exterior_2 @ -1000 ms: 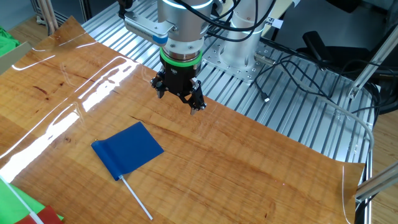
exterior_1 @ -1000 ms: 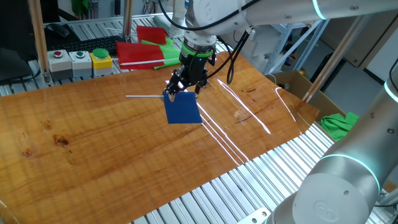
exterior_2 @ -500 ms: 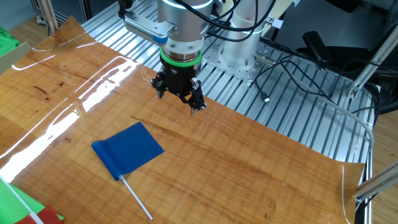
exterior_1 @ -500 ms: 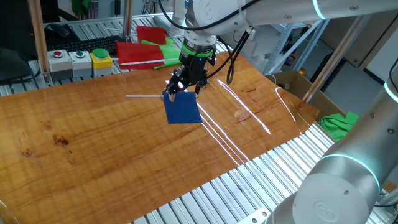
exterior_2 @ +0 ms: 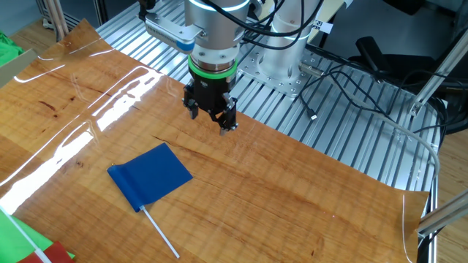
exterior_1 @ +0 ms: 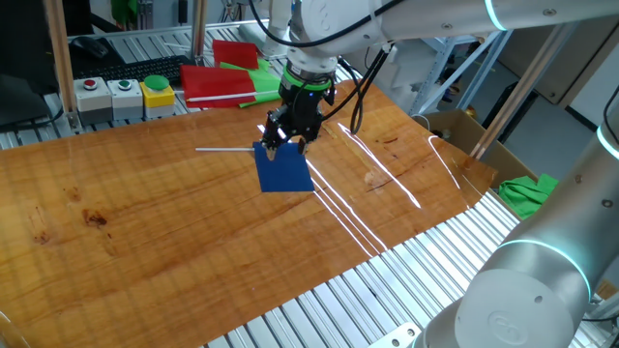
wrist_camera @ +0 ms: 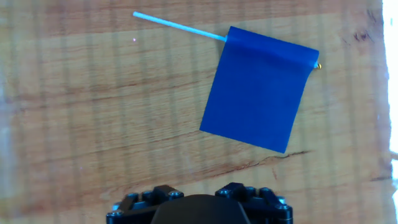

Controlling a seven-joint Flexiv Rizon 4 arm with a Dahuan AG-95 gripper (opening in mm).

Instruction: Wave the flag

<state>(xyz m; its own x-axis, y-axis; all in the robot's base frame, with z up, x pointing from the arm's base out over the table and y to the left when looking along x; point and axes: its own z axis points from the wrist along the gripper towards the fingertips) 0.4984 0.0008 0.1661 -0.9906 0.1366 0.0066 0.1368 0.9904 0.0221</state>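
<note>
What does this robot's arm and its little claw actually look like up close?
The arm is made of smooth, rounded silver-grey segments, with a glowing teal ring near one joint. A bright green band sits at the wrist, just above the gripper, which is a compact black, angular block with two short dark fingers. Black cables loop down along the arm toward the wrist.

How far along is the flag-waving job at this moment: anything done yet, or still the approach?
Nothing looks done: the flag lies flat on the wooden table, its white stick untouched. In hand: the end effector hangs above the table, apart from the flag and holding nothing; the hand view shows the flag ahead of it. Left: reaching the stick, grasping it, lifting and waving.
</note>
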